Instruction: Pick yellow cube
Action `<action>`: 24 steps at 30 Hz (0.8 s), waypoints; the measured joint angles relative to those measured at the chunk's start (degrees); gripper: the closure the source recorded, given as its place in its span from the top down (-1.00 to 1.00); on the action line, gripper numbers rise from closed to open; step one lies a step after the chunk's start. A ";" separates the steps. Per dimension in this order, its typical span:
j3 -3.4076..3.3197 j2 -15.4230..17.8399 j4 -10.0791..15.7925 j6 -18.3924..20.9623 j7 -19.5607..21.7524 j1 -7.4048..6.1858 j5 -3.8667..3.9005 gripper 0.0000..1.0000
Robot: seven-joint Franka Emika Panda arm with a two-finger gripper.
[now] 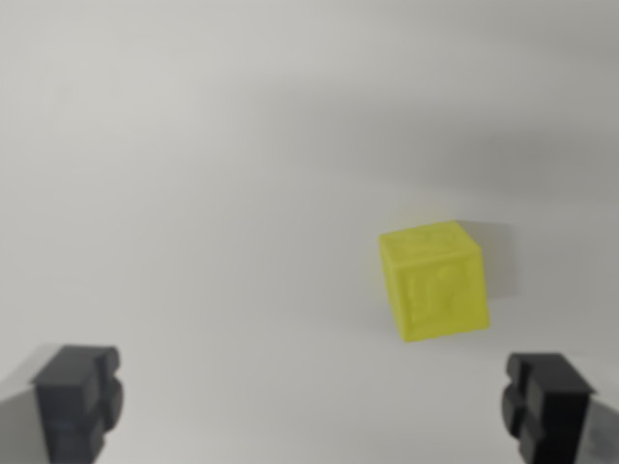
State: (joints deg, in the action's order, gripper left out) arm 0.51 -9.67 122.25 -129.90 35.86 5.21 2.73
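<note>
A yellow cube (433, 280) sits on a plain white surface (193, 193), ahead of the gripper (311, 406), nearer its right-hand finger; jaws spread wide, released, holding nothing

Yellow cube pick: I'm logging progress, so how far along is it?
Done: the gripper is open, its dark fingertips spread wide. In hand: lining up. The small yellow plastic cube sits on the plain white surface, ahead of the fingertips and toward the wrist view's right, untouched. Left: centring over it, descending, closing and lifting.
</note>
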 joint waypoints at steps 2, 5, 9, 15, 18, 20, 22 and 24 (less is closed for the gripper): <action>0.00 -0.18 0.59 -0.86 -0.69 0.31 -0.02 1.00; 0.00 -0.52 1.45 -2.14 -1.75 0.77 -0.04 1.00; 0.00 -0.99 2.54 -3.86 -3.17 1.39 -0.09 1.00; 0.00 -1.83 4.05 -6.41 -5.31 2.33 -0.17 1.00; 0.00 -2.30 4.76 -7.71 -6.42 2.81 -0.22 1.00; 0.00 -2.62 5.19 -8.53 -7.11 3.12 -0.25 1.00; 0.00 -2.98 5.63 -9.39 -7.87 3.45 -0.29 1.00; 0.00 -3.33 6.04 -10.24 -8.62 3.78 -0.33 1.00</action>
State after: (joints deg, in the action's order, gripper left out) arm 0.51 -13.00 128.29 -140.13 27.24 8.99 2.41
